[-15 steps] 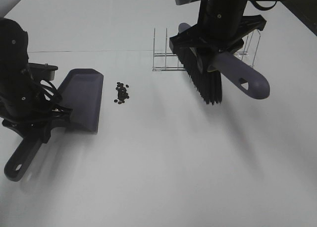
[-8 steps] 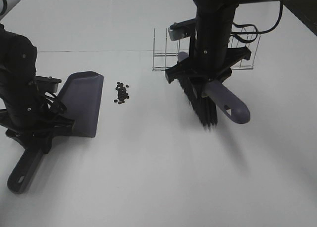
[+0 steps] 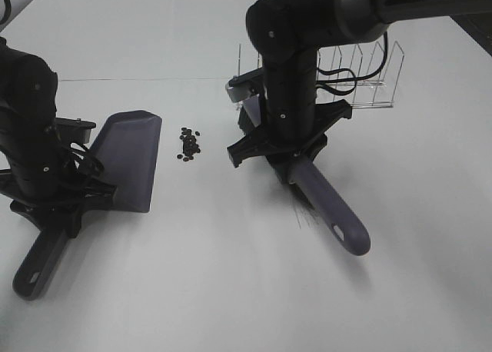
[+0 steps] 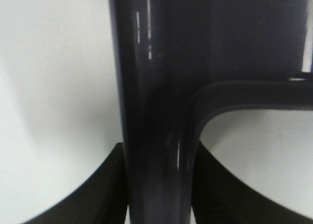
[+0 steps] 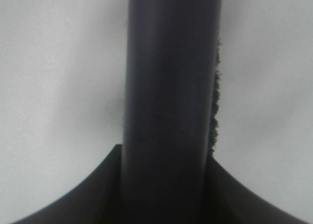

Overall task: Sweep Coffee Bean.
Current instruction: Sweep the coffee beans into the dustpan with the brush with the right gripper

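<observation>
Exterior high: coffee bean pile (image 3: 188, 144) lies loose on the table (image 3: 231, 290). Dustpan (image 3: 131, 156) sits just left of the pile, left gripper (image 3: 65, 202) clamped on its handle. Brush (image 3: 332, 207) is right of the pile, right gripper (image 3: 292, 148) clamped on its handle. Right arm (image 3: 369, 2) reads "PIPER".

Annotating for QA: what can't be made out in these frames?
Exterior high: the brush head is mostly behind the right arm; coffee beans too small to count; wire rack partly behind that arm.
Left wrist: blurred dustpan handle fills the frame.
Right wrist: same with the brush handle; beans in neither.
</observation>
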Controlling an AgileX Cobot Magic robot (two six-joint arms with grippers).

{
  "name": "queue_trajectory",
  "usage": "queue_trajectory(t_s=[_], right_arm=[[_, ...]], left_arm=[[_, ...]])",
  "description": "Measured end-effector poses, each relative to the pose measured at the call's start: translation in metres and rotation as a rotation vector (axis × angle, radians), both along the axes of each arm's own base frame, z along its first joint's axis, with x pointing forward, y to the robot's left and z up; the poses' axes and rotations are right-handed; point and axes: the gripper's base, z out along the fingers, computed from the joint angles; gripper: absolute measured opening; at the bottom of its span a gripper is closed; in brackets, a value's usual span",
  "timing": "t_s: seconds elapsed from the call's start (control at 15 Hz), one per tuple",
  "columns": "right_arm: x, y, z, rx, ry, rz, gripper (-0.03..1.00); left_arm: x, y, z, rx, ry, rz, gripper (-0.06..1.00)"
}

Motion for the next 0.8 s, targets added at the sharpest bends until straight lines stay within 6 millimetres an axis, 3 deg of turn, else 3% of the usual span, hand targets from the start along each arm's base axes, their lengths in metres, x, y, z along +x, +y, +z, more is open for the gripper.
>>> queue_trajectory(t_s=[0.2, 0.33, 0.4, 0.47, 0.8], right_arm=[[0.008, 0.030, -0.010, -0.065, 0.036, 0.044, 0.31], [0.016, 0.060, -0.015, -0.023, 0.003, 0.099, 0.31], [0.016, 0.065, -0.015, -0.007, 0.001, 0.102, 0.31], [0.011, 0.089, -0.015, 0.060, 0.008, 0.141, 0.31], [-0.015, 0.124, -0.019, 0.144, 0.070, 0.256, 0.31]], left_arm=[[0.000, 0.000, 0.000, -0.001, 0.001, -0.002, 0.34], [0.000, 0.000, 0.000, -0.002, -0.001, -0.007, 0.34], [0.000, 0.000, 0.000, -0.003, -0.001, -0.007, 0.34], [0.000, 0.000, 0.000, -0.004, -0.003, -0.009, 0.34], [0.001, -0.001, 0.000, -0.006, -0.009, -0.012, 0.34]])
